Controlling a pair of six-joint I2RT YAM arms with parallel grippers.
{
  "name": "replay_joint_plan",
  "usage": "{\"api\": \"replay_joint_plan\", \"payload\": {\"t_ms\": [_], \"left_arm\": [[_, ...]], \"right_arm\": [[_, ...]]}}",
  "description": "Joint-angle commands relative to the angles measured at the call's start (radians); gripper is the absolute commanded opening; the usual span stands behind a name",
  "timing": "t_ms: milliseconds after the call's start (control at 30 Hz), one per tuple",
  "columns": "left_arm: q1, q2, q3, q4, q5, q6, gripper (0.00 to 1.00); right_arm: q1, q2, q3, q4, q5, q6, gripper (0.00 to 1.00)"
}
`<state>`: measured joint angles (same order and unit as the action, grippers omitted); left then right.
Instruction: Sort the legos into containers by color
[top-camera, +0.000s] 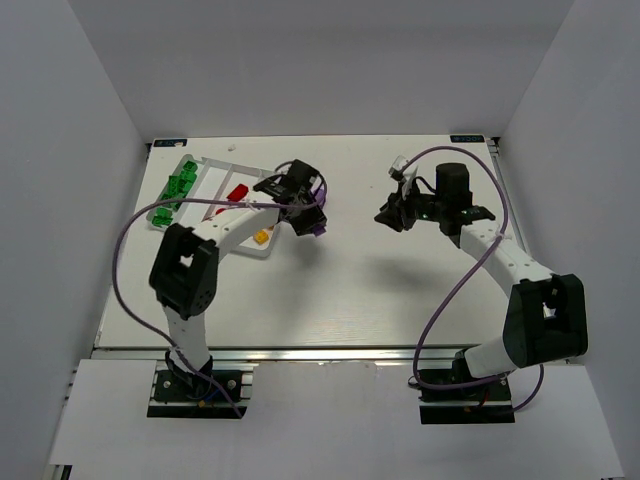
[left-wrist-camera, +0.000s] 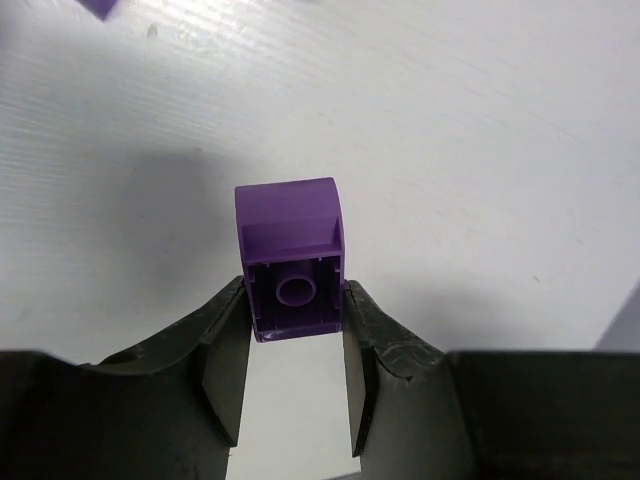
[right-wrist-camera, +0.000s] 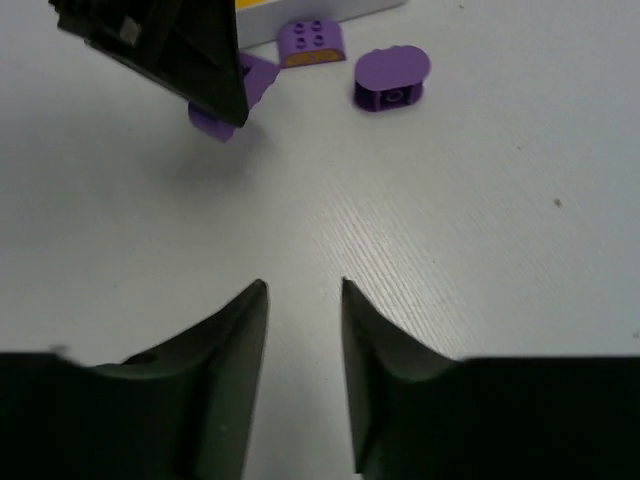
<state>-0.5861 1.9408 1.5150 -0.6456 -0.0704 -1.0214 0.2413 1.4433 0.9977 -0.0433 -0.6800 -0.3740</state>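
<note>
One white tray is holding green, red and yellow bricks in separate lanes. The left arm is stretching across it, and just past the tray's right end its gripper is clamping a purple brick over the table. I judge the next move is releasing it just right of the tray. The right gripper is hovering, jaws parted and holding nothing.
</note>
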Motion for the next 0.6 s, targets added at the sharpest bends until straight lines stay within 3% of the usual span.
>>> {"api": "replay_joint_plan", "payload": {"t_ms": [0, 33, 133, 333, 567], "left_arm": [[0.046, -0.176, -0.044, 0.057, 0.001, 0.168, 0.11], [0.066, -0.206, -0.056, 0.047, 0.009, 0.188, 0.11], [0.176, -0.247, -0.104, 0.047, 0.061, 0.299, 0.1], [0.443, -0.226, -0.056, -0.034, 0.069, 0.564, 0.09], [0.643, -0.085, 0.082, -0.017, 0.067, 0.604, 0.1]], "right_arm": [[-0.007, -0.012, 0.064, -0.081, -0.168, -0.084, 0.36], [-0.007, -0.009, 0.067, -0.092, -0.18, -0.091, 0.23], [-0.005, 0.008, 0.091, -0.13, -0.217, -0.112, 0.04], [-0.004, 0.051, 0.142, -0.165, -0.213, -0.134, 0.03], [0.012, 0.123, 0.209, -0.197, -0.197, -0.138, 0.05]]}}
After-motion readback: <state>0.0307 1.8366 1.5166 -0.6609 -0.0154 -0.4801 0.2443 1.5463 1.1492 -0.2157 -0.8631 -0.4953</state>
